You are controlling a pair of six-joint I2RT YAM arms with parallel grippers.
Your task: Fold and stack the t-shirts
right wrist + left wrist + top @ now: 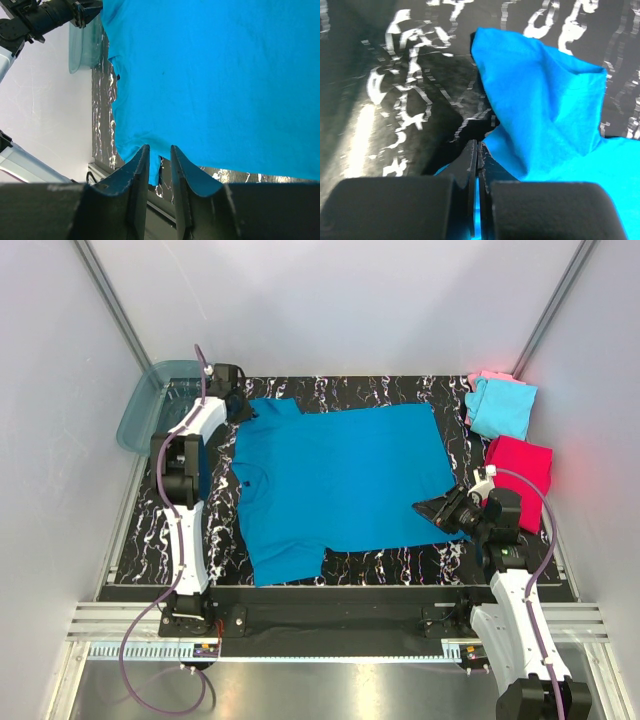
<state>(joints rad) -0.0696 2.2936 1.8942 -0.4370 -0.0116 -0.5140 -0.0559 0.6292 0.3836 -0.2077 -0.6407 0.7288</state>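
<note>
Left gripper (475, 150), pressed shut, pinches the large teal-blue cloth t-shirt (340, 480) by its far sleeve. Right gripper (159, 148), narrowly parted, hovers empty above the near-right hem.

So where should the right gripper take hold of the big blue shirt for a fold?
Probably the hem corner nearest the right gripper, coming in low from the right side. The blue shirt lies spread flat, so only its edges offer cloth to pinch, and that corner lies right by the gripper.

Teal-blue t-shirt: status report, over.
Left gripper shut on large teal-blue cloth t-shirt sleeve. Right gripper above hem, empty. Shirt spread flat, unfolded. Nothing lying on it.
</note>
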